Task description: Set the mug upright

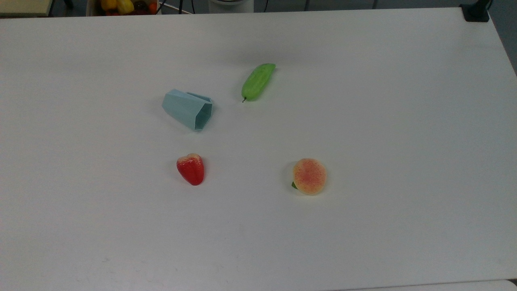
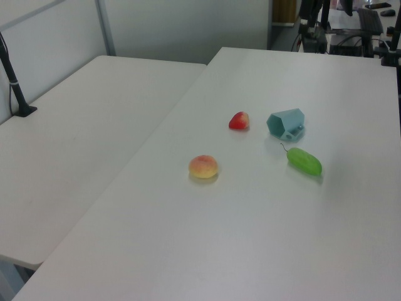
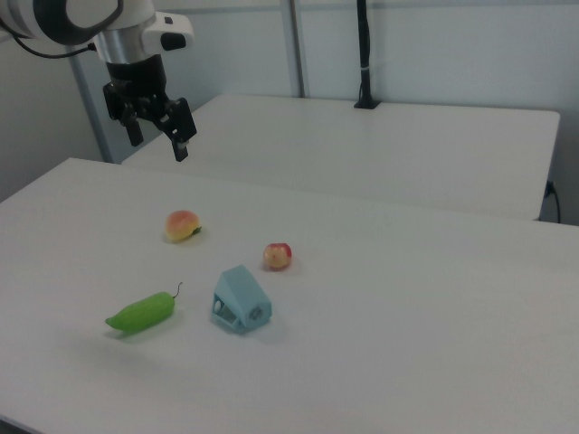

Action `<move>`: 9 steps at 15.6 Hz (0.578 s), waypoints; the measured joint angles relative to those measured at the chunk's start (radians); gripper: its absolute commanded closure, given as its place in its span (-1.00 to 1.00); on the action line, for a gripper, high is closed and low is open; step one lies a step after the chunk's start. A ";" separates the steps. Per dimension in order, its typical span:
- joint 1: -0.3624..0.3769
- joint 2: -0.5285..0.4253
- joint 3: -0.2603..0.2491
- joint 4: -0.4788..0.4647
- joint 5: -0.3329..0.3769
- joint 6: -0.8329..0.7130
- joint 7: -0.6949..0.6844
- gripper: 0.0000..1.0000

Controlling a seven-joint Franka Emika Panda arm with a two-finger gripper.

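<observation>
Arm (image 3: 81, 16): white rounded housings with a black ring at one joint. Gripper (image 3: 158, 140): black body under a white wrist block, two black jaws set apart.

Pale teal faceted mug (image 1: 188, 109) (hexagonal rim) on its side on the white table (image 1: 363, 121)

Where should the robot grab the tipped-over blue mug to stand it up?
Probably the mug by its rim wall, coming down from above. It lies on its side, with the open mouth facing the top view's right and the handle against the table, so the rim's top edge is free. The open tool hangs high above the table.
</observation>
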 measured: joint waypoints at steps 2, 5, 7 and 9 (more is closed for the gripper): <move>0.004 0.000 -0.001 0.000 0.000 0.000 -0.003 -1.00; 0.004 0.000 -0.003 0.000 0.000 0.000 -0.003 -1.00; 0.005 0.000 -0.004 0.001 0.000 0.000 -0.003 -1.00; 0.005 -0.001 -0.011 0.001 0.000 0.000 -0.003 -1.00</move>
